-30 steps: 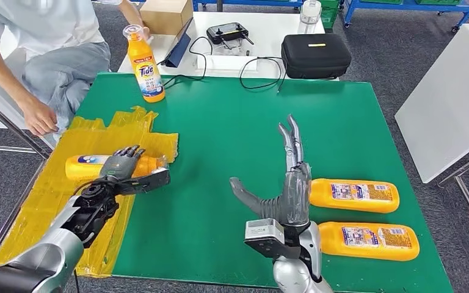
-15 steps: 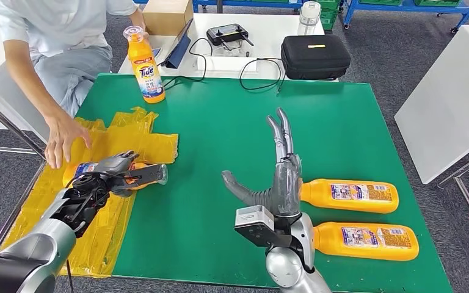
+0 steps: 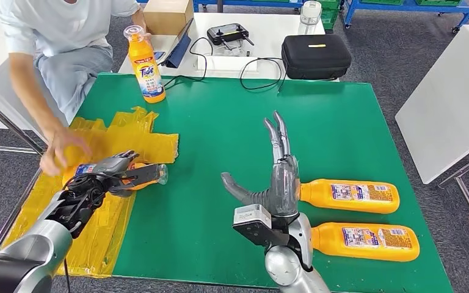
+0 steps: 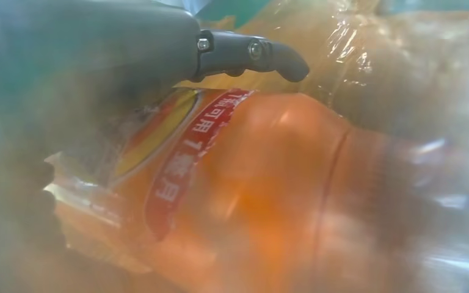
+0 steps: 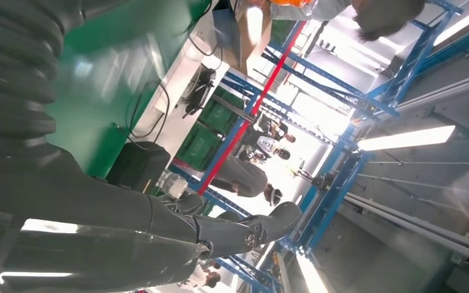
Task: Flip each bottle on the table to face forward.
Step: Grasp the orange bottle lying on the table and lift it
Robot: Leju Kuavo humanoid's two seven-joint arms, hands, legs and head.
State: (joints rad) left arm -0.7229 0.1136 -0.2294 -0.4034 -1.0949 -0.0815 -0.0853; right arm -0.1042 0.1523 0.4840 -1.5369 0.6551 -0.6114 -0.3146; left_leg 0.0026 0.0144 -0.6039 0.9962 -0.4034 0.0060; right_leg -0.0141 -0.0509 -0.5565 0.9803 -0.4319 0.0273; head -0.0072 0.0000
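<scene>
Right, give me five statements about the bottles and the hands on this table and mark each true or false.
1. The Tide bottle stands upright at the far edge of the green table. True.
2. The left hand holds a lying orange bottle over the yellow plastic sheet. True.
3. The right hand grips one of the two lying bottles. False: it is raised with fingers spread, holding nothing.
4. Those two bottles lie on the yellow sheet. False: they lie on bare green table.
5. A person's hand is near the left hand's bottle. True.
</scene>
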